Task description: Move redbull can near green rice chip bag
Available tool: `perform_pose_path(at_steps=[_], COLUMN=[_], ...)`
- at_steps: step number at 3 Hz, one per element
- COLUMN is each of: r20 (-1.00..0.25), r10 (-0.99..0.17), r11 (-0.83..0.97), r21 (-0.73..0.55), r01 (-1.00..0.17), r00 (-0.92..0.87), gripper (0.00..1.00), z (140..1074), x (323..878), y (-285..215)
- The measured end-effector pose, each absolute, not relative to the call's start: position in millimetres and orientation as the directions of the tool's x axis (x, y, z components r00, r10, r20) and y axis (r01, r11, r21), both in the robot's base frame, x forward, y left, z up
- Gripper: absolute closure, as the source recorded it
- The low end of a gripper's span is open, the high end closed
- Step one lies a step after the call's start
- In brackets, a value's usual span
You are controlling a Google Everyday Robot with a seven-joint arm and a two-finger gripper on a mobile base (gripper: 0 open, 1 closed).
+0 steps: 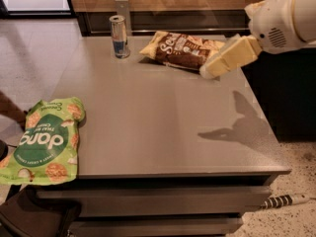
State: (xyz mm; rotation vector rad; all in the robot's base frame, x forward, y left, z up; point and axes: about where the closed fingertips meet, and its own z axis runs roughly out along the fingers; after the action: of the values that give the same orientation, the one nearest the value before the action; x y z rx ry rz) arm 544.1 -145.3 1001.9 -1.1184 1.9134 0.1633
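Observation:
The redbull can (119, 36) stands upright at the far left of the grey table (163, 127). The green rice chip bag (45, 141) lies flat at the table's near left edge, hanging partly over it. My gripper (211, 69) comes in from the upper right on a white arm (284, 21). It hovers above the table, over the right end of the yellow and brown chip bag (180, 49). It is well to the right of the can and holds nothing that I can see.
The yellow and brown chip bag lies at the far middle of the table, just right of the can. A metal post (122, 9) stands behind the can. A dark drop lies past the table's right edge. A cable (284, 200) lies on the floor at lower right.

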Motion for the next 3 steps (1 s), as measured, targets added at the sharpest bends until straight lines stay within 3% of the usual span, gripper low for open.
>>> perform_pose_path(at_steps=[1,3], r20=[-0.878,-0.897], r10=[-0.475,-0.442], r11=[0.641,0.664], r21=[-0.296,-0.34], r01=[-0.708,-0.666], r00=[-0.064,0.018], gripper=[0.0,0.0], z=[1029.5,1067.1], x=[597.4,634.0], y=[-113.3,-109.6])
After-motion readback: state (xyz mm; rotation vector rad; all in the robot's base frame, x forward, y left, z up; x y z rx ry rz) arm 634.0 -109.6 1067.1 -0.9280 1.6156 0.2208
